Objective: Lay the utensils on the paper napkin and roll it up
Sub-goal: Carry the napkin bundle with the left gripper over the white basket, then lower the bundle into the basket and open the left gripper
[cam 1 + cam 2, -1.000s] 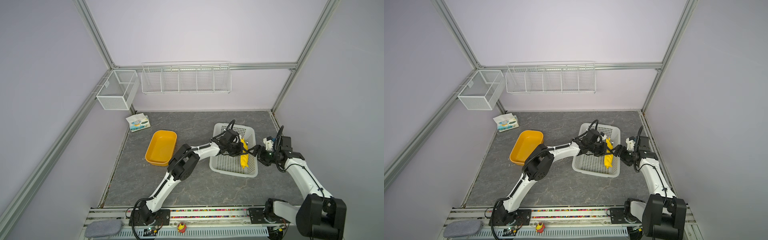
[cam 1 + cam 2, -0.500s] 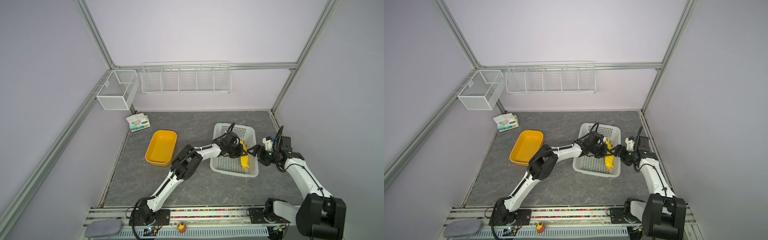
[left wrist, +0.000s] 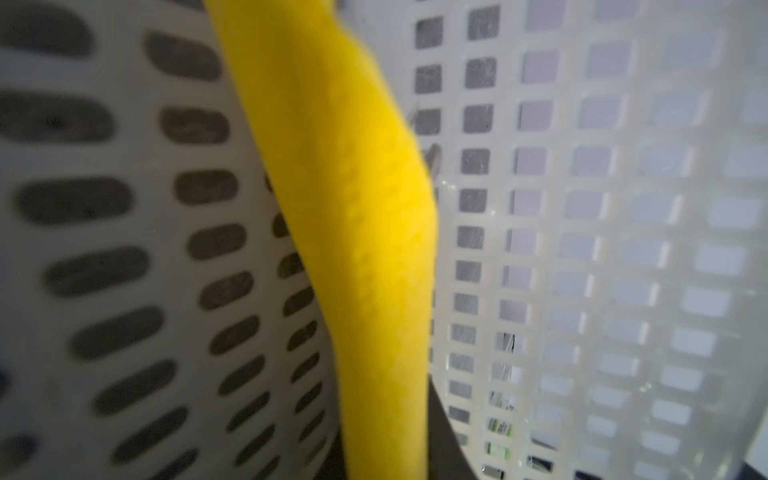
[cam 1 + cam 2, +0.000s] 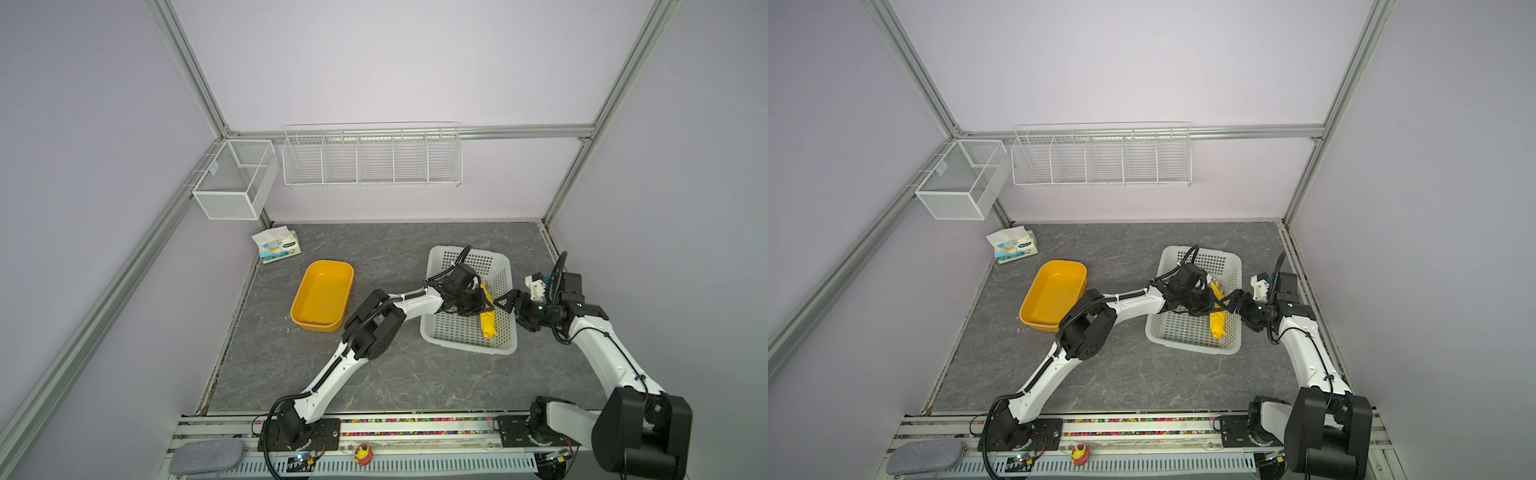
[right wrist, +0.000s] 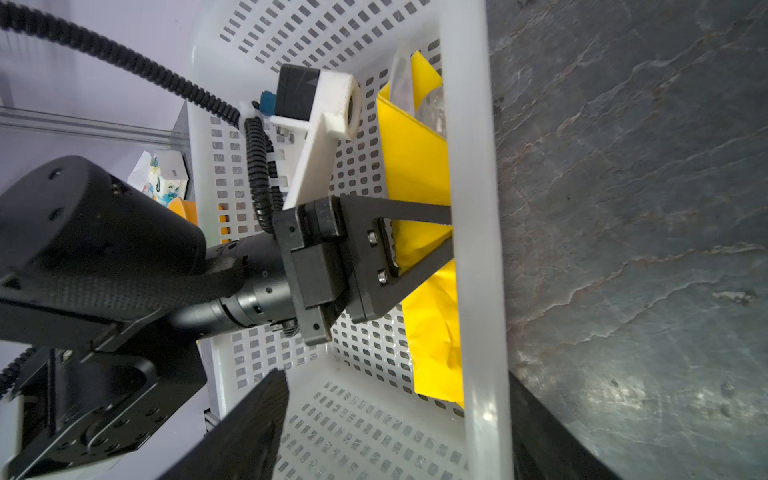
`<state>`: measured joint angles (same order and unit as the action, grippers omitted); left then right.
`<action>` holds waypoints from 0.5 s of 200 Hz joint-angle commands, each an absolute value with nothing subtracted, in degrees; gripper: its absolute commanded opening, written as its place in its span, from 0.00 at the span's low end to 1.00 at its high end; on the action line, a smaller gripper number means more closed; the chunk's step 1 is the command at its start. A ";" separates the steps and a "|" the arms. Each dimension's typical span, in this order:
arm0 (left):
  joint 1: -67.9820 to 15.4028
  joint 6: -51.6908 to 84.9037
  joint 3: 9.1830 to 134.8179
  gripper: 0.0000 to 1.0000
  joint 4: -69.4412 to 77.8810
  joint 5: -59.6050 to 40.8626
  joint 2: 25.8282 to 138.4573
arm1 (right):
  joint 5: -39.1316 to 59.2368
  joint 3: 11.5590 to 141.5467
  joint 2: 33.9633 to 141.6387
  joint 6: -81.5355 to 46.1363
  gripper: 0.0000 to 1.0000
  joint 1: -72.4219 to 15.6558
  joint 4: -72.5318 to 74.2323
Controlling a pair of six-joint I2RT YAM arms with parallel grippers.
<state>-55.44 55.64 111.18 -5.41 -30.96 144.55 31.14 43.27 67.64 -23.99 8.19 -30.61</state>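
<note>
— Where was the paper napkin [image 4: 487, 322]?
— Rolled narrow, inside the white basket [image 4: 461, 332]. It lay along the 3 o'clock wall, running from 12 to 6 in both top views. The utensils showed at its 12 o'clock end; I'd guess the rest of them was wrapped inside.
— And the left gripper [image 4: 482, 305]?
— It reached in from 9 o'clock with its fingers [image 5: 407, 206] at the roll's middle. I couldn't tell whether they pinched it or merely bracketed it.
— The right gripper [image 4: 505, 302]?
— Spread wide and empty at the basket's 3 o'clock rim, one jaw to each side. It was probably placed there to steady the basket or receive the roll.
</note>
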 commanded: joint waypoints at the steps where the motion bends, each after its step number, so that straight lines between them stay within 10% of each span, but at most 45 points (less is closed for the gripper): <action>1: -55.73 53.20 112.49 0.23 -9.95 -28.24 144.62 | 31.55 42.53 67.17 -23.21 0.80 8.49 -31.46; 100: -55.78 48.35 111.76 0.38 -16.20 -24.16 141.41 | 30.19 42.87 65.96 -22.61 0.80 8.50 -32.87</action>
